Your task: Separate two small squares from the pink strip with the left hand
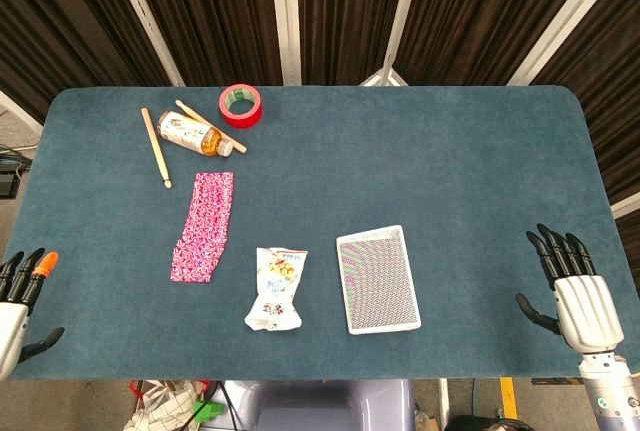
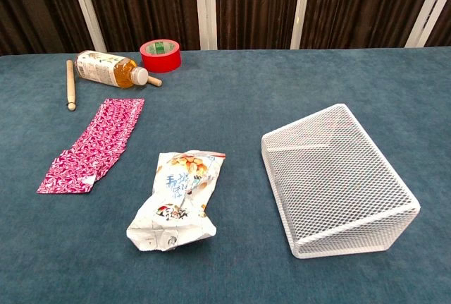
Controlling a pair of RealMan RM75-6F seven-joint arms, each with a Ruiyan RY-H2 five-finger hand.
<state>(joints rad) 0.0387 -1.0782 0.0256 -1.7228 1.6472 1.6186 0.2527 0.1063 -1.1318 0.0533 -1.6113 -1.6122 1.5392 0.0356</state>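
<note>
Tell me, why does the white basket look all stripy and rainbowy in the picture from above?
In the head view the white mesh basket shows wavy coloured bands, most likely a camera effect from its fine mesh; in the chest view the same basket is plain white and its wires look sharp. Both views are evenly lit, with only soft shadows.

The pink strip (image 1: 203, 227) lay left of centre on the blue table (image 1: 450, 151), below a bottle (image 1: 195, 134), two wooden sticks (image 1: 155, 147) and red tape (image 1: 241, 105). A snack bag (image 1: 277, 290) and white mesh basket (image 1: 377, 279) sat lower centre. The left hand (image 1: 18, 296) and right hand (image 1: 575, 286) rested at the bottom corners, fingers apart, holding nothing.
</note>
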